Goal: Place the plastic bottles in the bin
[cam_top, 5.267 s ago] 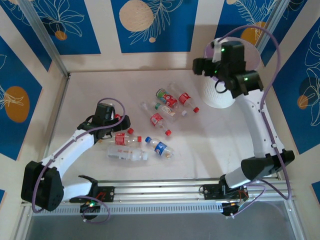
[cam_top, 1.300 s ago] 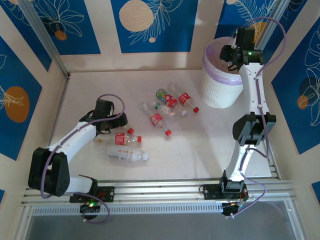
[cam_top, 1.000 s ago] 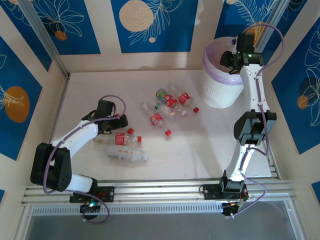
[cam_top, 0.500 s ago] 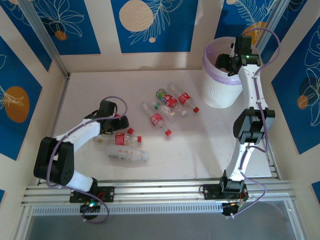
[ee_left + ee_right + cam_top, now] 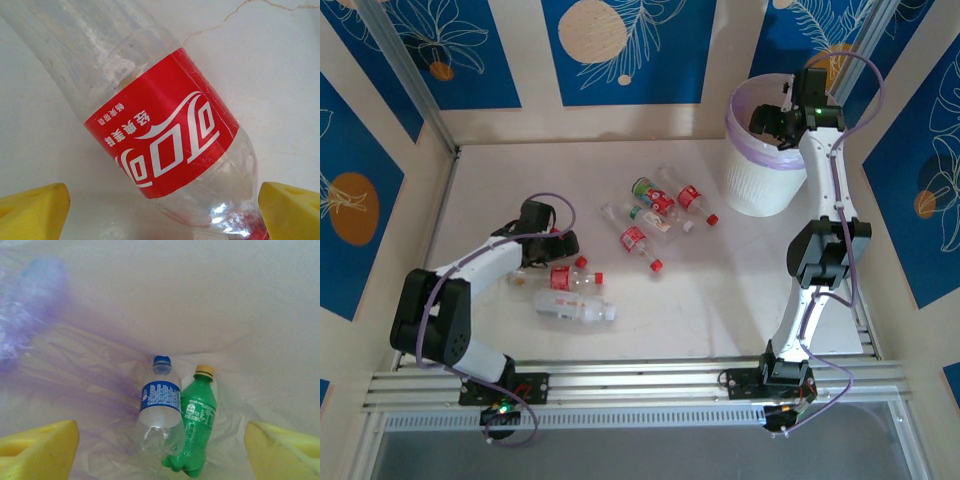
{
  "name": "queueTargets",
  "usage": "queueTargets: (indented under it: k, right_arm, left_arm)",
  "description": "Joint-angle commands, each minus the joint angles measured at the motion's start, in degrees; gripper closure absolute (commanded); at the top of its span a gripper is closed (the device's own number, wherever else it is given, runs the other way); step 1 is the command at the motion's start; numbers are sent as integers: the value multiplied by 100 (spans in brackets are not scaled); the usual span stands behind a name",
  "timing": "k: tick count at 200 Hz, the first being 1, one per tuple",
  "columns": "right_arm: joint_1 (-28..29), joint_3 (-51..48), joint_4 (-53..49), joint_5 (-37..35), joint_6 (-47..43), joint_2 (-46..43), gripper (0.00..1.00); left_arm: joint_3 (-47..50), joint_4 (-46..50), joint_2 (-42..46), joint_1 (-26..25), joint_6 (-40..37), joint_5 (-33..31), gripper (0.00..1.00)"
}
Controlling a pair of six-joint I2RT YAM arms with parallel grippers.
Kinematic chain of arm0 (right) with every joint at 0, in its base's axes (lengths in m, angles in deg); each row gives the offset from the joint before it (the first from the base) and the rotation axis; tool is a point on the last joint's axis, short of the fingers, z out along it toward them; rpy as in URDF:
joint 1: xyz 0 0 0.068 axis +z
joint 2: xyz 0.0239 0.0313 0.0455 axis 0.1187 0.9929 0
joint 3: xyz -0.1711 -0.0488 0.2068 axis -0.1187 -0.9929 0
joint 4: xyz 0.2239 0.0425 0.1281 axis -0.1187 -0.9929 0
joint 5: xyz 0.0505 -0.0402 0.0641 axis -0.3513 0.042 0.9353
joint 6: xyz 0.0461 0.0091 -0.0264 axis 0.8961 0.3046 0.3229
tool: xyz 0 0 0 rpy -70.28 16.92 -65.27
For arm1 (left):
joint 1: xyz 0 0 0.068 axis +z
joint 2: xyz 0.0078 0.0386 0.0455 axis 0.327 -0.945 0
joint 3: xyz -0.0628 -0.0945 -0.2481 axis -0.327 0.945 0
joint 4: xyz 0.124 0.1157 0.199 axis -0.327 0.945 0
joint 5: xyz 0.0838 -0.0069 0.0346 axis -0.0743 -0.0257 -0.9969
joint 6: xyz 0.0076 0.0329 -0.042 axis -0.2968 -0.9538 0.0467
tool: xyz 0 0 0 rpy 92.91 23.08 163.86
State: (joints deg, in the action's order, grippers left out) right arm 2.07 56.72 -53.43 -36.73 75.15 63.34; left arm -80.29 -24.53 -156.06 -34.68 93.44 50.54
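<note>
Quick update: the blue-labelled bottle (image 5: 160,405) that was lying on the desk (image 5: 720,300) a few seconds back is gone from there; it now sits at the bottom of the bin (image 5: 750,190) right next to a green bottle (image 5: 196,440), so that's two down. The right end effector (image 5: 770,118) hangs over the bin mouth, released and holding nothing; I'd say it's free to go fetch another.

Meanwhile the left end effector (image 5: 560,245) has crept in toward a red-labelled bottle (image 5: 165,145) lying flat on the desk; its yellow fingers (image 5: 32,210) are spread on either side, not clamped yet. A clear bottle (image 5: 575,308) lies just nearer the arms and a scattered cluster (image 5: 655,215) mid-desk, so plenty is left.

Labels: the red one is the white Coca-Cola script, upside down in the wrist view, with small Chinese characters beside it; the print on the blue and green labels is too tiny to read.
</note>
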Motion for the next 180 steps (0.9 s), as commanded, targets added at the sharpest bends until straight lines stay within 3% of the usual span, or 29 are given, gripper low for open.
queueTargets:
  k: [1,55,106,180]
  right_arm:
    - [-13,266,-212,173,-127,-515,13]
    - [258,-127,-202,164,-294,-1376,11]
    - [682,-991,-110,199,-335,-2446,11]
    - [1424,-3707,39,1367,409,-4291,12]
  left_arm:
    - [-148,-107,-119,21,124,82,4]
    - [-113,-325,-300,21,234,90,7]
    - [-176,-575,-652,13,296,193,19]
    - [-495,-489,-915,-40,115,169,37]
